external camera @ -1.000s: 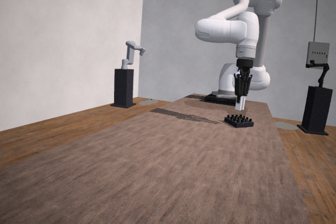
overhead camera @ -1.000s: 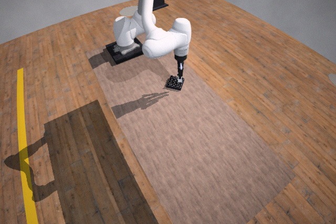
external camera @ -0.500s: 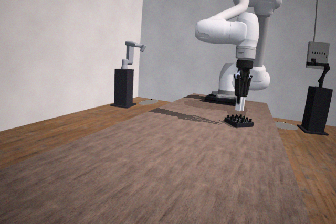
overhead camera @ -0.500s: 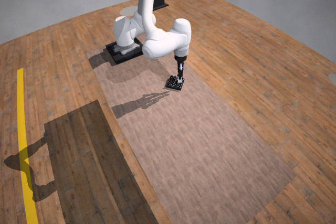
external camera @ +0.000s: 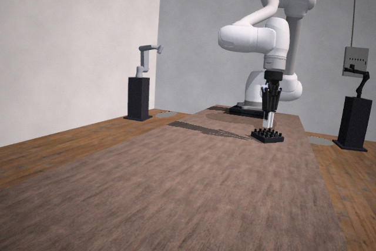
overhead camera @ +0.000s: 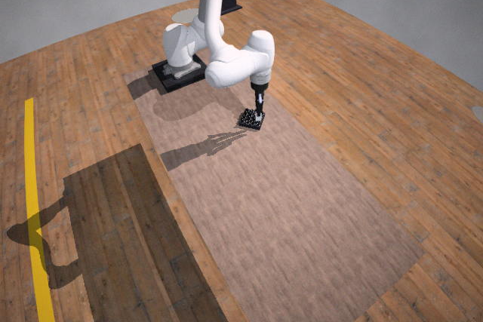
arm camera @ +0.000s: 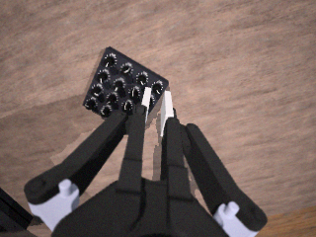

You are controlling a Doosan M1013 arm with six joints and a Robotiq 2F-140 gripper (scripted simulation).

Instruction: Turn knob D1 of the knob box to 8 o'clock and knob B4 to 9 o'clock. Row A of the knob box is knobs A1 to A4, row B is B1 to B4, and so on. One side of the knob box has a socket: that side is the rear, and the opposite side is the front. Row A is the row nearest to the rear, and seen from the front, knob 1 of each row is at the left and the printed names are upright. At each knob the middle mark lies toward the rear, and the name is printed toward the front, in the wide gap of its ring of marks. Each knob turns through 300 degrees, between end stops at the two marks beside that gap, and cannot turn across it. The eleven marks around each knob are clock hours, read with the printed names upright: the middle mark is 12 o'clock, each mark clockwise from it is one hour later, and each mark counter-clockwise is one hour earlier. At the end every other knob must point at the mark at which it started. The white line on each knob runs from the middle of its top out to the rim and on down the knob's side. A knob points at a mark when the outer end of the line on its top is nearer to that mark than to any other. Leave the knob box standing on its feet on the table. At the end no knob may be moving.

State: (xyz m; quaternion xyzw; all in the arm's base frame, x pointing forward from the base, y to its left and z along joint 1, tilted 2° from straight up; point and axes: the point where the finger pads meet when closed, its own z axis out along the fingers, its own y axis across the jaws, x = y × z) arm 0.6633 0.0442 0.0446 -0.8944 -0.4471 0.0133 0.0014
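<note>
The black knob box [overhead camera: 249,127] [external camera: 274,139] [arm camera: 110,50] stands on the table, turned at an angle, with rows of black knobs and white marks on top. Its printed names and socket are not readable here. My gripper [overhead camera: 258,117] [external camera: 267,125] [arm camera: 156,98] points down over one corner area of the box, its pale fingertips close above the knob tops. The fingers are a narrow gap apart, with nothing held between them. In the wrist view the left fingertip partly hides a knob near the right edge; a corner knob [arm camera: 157,87] shows just beyond the gap. Knob directions are too small to tell.
Neighbouring knobs stand close around the fingertips. The arm's black base plate [overhead camera: 179,84] [external camera: 242,110] is on the table [overhead camera: 272,194] [external camera: 182,187] behind the box. Two small arms on dark pedestals [external camera: 138,99] [external camera: 353,123] stand on the floor away from the table.
</note>
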